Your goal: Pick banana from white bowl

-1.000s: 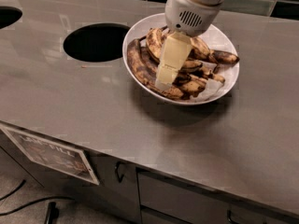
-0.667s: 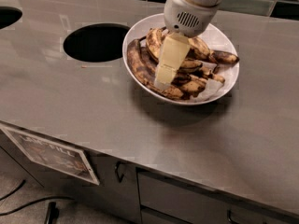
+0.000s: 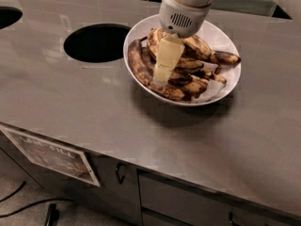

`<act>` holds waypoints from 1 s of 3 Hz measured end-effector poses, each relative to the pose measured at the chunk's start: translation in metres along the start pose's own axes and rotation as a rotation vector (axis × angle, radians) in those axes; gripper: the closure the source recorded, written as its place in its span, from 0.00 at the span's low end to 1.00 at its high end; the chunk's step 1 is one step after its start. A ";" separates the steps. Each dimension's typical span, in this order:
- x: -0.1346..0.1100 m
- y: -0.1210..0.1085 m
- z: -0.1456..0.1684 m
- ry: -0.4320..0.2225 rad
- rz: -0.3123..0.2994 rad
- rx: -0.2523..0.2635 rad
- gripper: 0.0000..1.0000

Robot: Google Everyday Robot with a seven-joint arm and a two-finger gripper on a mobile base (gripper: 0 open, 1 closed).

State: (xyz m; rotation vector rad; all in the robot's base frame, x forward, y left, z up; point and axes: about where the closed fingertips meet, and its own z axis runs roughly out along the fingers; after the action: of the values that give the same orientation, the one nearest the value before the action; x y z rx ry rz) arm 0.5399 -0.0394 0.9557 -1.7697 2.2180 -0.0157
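Note:
The white bowl [image 3: 221, 86] stands on the steel counter and holds several overripe bananas. The yellowest one, the long curved speckled banana [image 3: 202, 46], arches across the back of the pile and ends in a dark stem [image 3: 229, 58] at the right. Its middle is hidden under the gripper's body. A darker brown long banana [image 3: 137, 64] lies along the bowl's left rim. My gripper [image 3: 161, 76] reaches down toward the left half of the bowl from above. A pale finger [image 3: 165, 58] hovers above the bananas, between the brown one and the pile.
A round dark hole [image 3: 96, 42] is cut in the counter just left of the bowl, and part of another [image 3: 7, 17] shows at the far left. The counter's front edge [image 3: 141, 166] runs below, with cabinet drawers and a label plate [image 3: 51, 155] under it.

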 end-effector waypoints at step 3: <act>0.006 0.001 0.007 0.035 0.035 -0.002 0.22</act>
State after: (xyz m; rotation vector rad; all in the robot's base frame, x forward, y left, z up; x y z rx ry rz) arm 0.5396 -0.0438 0.9476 -1.7444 2.2730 -0.0374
